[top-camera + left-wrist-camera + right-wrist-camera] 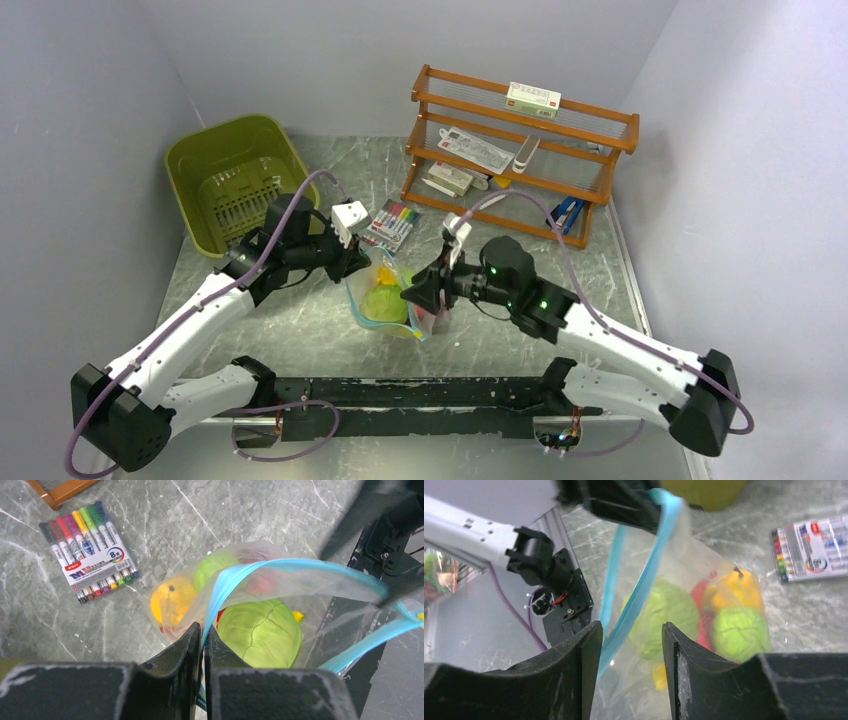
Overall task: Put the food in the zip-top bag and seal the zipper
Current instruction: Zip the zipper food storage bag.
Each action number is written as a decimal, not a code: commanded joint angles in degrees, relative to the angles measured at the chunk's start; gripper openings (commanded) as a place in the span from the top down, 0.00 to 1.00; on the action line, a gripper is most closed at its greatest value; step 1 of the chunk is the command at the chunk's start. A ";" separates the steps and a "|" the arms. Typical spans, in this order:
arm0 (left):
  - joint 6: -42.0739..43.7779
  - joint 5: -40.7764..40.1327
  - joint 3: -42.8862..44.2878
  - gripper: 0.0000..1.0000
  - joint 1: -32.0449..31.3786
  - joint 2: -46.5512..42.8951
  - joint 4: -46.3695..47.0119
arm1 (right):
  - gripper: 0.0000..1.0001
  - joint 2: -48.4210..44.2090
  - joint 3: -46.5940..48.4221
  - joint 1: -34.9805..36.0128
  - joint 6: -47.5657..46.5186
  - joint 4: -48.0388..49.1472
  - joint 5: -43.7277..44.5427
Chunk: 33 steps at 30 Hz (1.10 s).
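zipper left-to-right atop bag

Top external: mounted high behind the bases of the left arm and right arm. Tilted down and forward over the table toward the back wall; wide, distant view.

Left wrist: very near, looks down past the left fingers onto the table.

Right wrist: equally near, looks out between the right fingers toward the left arm.

Overlap: all three views take in the zip-top bag and the marker pack.
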 commanded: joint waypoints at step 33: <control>-5.63 -6.36 -0.83 0.93 -0.28 0.62 3.44 | 0.45 -10.94 -18.11 32.38 -40.47 13.28 37.22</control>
